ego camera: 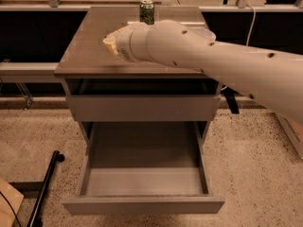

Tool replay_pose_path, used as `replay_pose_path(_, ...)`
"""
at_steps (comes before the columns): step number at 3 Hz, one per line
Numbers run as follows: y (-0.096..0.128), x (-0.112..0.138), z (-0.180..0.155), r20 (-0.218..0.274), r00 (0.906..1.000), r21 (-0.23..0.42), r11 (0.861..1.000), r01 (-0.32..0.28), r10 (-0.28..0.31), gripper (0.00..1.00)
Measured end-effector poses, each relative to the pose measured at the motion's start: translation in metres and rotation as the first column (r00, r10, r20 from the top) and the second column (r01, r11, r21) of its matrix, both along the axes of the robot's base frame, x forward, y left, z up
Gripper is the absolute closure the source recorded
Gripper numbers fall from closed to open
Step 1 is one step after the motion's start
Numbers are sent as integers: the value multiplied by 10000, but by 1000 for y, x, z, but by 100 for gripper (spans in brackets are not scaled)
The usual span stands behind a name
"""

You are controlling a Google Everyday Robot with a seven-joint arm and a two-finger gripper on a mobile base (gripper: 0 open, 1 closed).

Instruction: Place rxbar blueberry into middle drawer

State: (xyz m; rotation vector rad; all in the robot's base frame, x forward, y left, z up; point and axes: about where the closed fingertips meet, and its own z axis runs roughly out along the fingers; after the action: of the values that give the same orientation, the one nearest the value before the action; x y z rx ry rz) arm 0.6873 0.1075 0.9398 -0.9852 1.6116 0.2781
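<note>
Gripper (110,42) held over desk (80,56) top, left of centre, near side of can (147,11). Grip state cannot be told. Rxbar not seen, perhaps hidden under wrist. Can left untouched. Middle drawer (142,181) stands pulled out below, wide room inside. Desk front edge and closed drawer front (142,109) to be cleared on descent.
</note>
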Motion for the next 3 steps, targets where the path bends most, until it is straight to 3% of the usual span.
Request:
replay_pose_path(1, -4, -57, -2, -482, 9963, -190, 9972, -720, 710, 100)
replay_pose_path(2, -27, -110, -30, -1552, 9819, -228, 9933, -1131, 1082, 100)
replay_pose_path(3, -55, -150, -71, -2497, 9638, 200, 9956, -916, 937, 100)
